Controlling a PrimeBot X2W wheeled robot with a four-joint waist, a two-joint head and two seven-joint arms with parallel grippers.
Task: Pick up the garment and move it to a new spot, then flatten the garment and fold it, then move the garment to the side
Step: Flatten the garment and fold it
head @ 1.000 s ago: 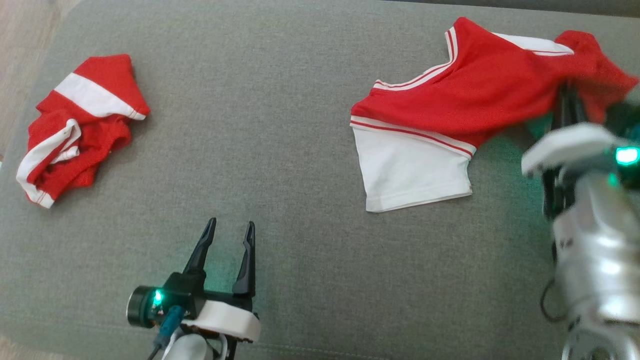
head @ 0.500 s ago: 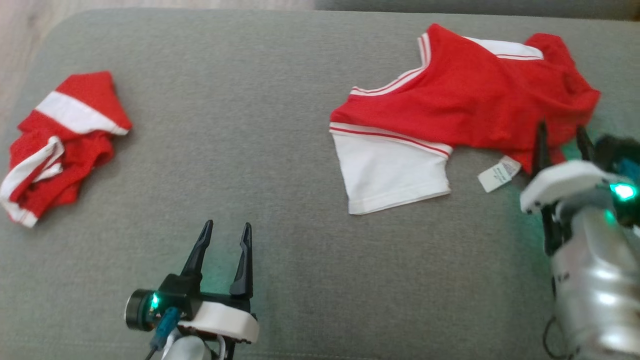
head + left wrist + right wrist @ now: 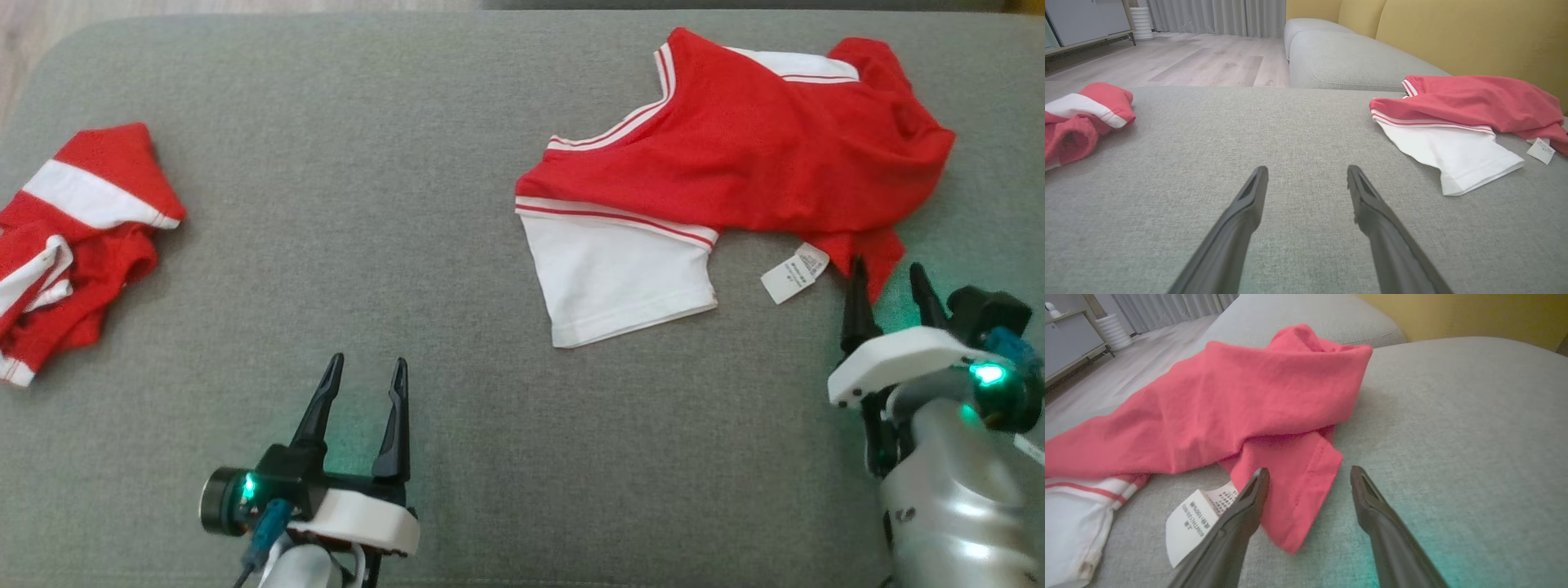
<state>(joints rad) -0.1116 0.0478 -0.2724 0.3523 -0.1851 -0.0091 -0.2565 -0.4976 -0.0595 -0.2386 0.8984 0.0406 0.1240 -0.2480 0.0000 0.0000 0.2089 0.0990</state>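
Note:
The garment (image 3: 735,155), a red shirt with white sleeves and striped trim, lies loosely spread at the far right of the grey cushion (image 3: 408,204); its white care label (image 3: 795,273) sticks out at the near hem. My right gripper (image 3: 885,265) stands open just short of that hem, holding nothing. In the right wrist view my right gripper (image 3: 1309,469) has a red hem corner (image 3: 1294,494) lying between its fingers, with the label (image 3: 1196,516) to the left. My left gripper (image 3: 369,359) hovers open over bare cushion near the front. The left wrist view has the garment (image 3: 1474,102) to the right.
A second crumpled red and white garment (image 3: 77,229) lies at the cushion's left edge. Behind the cushion are a yellow sofa back (image 3: 1453,32) and another grey cushion (image 3: 1347,61). Wooden floor (image 3: 1200,61) lies beyond on the left.
My right gripper has opened, let go of the garment's right end and drawn back toward me. That end has dropped flat, baring the label. The head view has shifted too.

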